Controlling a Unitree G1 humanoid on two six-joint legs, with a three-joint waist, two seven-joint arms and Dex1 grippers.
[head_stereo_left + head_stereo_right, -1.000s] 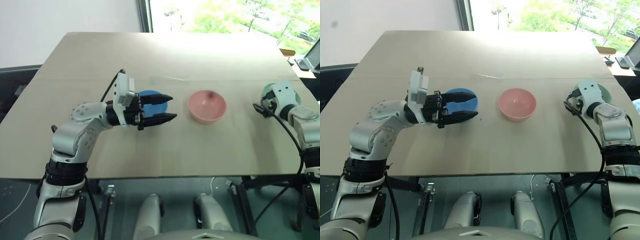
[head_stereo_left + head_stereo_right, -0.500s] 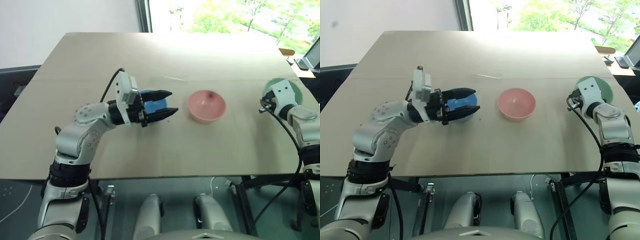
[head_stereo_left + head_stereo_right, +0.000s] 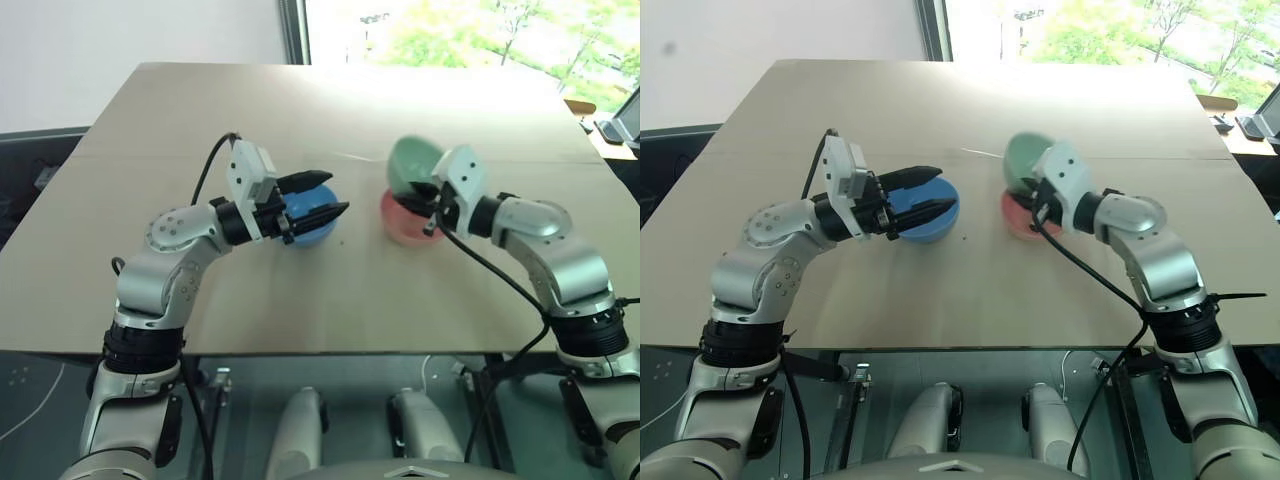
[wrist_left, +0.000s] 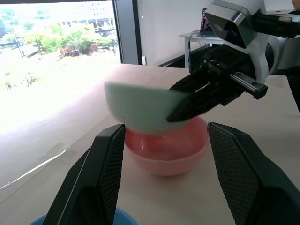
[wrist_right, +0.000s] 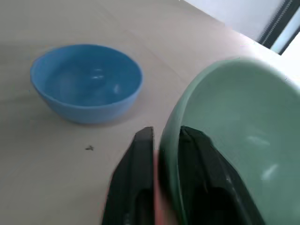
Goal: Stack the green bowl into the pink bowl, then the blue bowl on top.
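The glossy mint-green round bowl [image 3: 412, 160] hangs in the air, tilted on its side, its rim pinched between the two black fingers of the right pincer [image 5: 161, 154], one finger inside and one outside. It sits just above and touching or nearly touching the glossy salmon-pink round bowl [image 3: 403, 222], which stands upright on the tabletop [image 3: 330, 290] near the middle. The glossy sky-blue round bowl [image 3: 929, 216] stands upright and empty on the tabletop to the left of the pink bowl, apart from it.
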